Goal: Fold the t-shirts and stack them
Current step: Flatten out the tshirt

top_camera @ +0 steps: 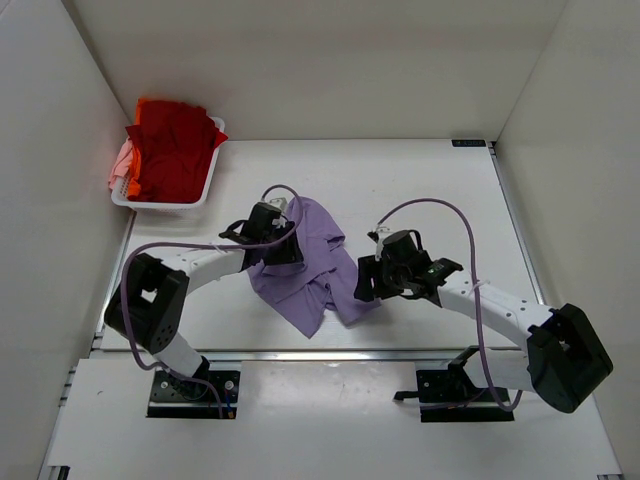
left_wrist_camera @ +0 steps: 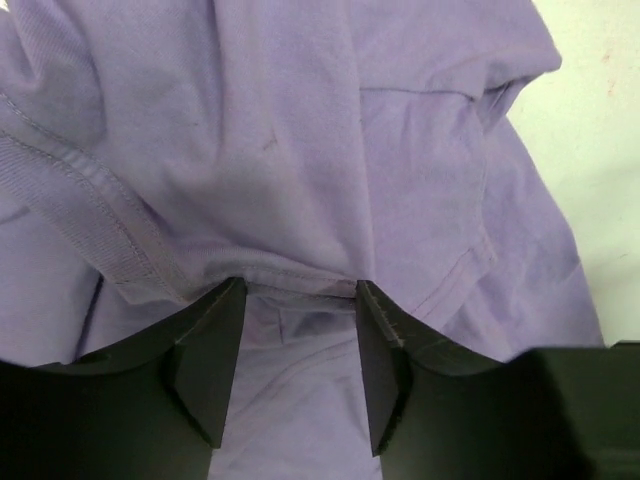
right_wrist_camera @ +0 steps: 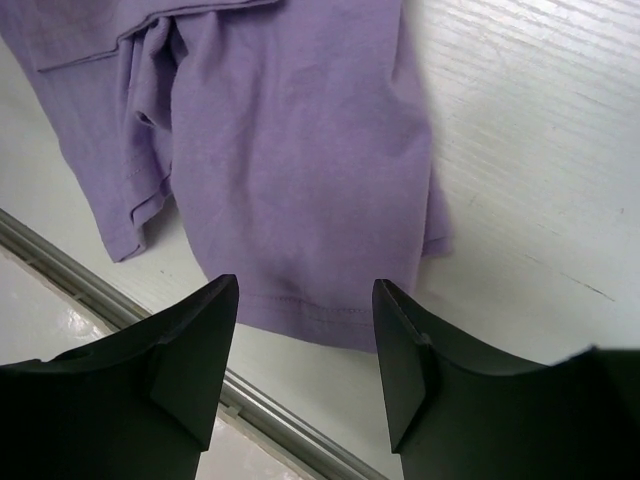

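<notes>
I judge we've barely started: the lavender t-shirt (top_camera: 305,270) lies crumpled mid-table, unfolded. My left gripper (left_wrist_camera: 300,290) and right gripper (right_wrist_camera: 305,290) hover over it, fingers apart. The other t-shirts (top_camera: 172,150) sit heaped in the white basket (top_camera: 165,205), far left.

Bright, even, diffuse light from overhead. White walls (top_camera: 330,60) and table (top_camera: 420,190) close to washed out in top view. Soft, short shadows beside lavender t-shirt (top_camera: 310,270) and arms (top_camera: 200,263). Wrist views sharp on cloth stitching; left pincer (left_wrist_camera: 300,300), right pincer (right_wrist_camera: 305,295) dark, underexposed, slightly soft. Small glare patches on glossy board (right_wrist_camera: 50,315).
</notes>
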{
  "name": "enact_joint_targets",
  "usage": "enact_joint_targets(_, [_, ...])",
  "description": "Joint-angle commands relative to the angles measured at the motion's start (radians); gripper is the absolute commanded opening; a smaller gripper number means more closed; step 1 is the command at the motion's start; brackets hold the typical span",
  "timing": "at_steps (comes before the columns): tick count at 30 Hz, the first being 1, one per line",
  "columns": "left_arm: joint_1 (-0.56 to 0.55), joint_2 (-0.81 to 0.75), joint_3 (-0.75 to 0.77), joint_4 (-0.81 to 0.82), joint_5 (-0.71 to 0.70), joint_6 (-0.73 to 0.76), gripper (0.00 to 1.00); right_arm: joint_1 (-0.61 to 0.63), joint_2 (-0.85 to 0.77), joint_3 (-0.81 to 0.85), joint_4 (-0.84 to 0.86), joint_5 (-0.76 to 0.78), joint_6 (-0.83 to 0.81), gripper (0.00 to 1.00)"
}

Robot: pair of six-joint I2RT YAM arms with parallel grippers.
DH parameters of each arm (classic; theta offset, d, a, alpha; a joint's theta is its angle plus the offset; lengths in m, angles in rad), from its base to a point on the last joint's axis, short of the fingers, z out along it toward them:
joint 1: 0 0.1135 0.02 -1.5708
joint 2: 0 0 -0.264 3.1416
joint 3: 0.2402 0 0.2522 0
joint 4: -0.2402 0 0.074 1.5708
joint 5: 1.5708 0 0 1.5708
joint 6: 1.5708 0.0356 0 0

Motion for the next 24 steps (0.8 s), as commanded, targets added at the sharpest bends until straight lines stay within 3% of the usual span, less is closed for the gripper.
enact_joint_targets(1, [-0.006, -0.012, 0.028, 0.051, -0.025, -0.038, 0.6, 0.041, -0.034, 0.001, 0.024, 0.028, -0.012, 0.54])
enact_joint_targets(3, [-0.008, 0.01, 0.037, 0.041, -0.017, -0.037, 0.69, 0.067, -0.038, 0.0, 0.033, 0.031, -0.006, 0.55])
enact_joint_targets(7, [-0.009, 0.053, 0.053, 0.046, 0.012, -0.04, 0.63, 0.113, 0.009, -0.001, 0.045, 0.025, 0.0, 0.58])
enact_joint_targets(8, [-0.009, 0.062, 0.053, 0.047, 0.027, -0.041, 0.56, 0.125, 0.032, 0.003, 0.05, 0.028, -0.004, 0.61])
enact_joint_targets(11, [0.003, 0.079, 0.047, 0.074, 0.067, -0.058, 0.0, 0.163, 0.06, 0.007, 0.074, 0.058, 0.0, 0.6])
enact_joint_targets(15, [0.005, 0.066, 0.019, 0.104, 0.05, -0.072, 0.0, 0.194, 0.103, 0.018, 0.093, 0.048, 0.028, 0.41])
enact_joint_targets(21, [0.021, 0.05, 0.008, 0.11, 0.061, -0.064, 0.0, 0.283, 0.207, 0.047, 0.094, 0.114, 0.062, 0.53])
enact_joint_targets(23, [0.015, 0.045, -0.001, 0.112, 0.064, -0.069, 0.0, 0.294, 0.25, 0.065, 0.079, 0.131, 0.062, 0.48])
enact_joint_targets(24, [0.019, 0.037, -0.001, 0.115, 0.067, -0.067, 0.0, 0.298, 0.268, 0.087, 0.064, 0.152, 0.053, 0.38])
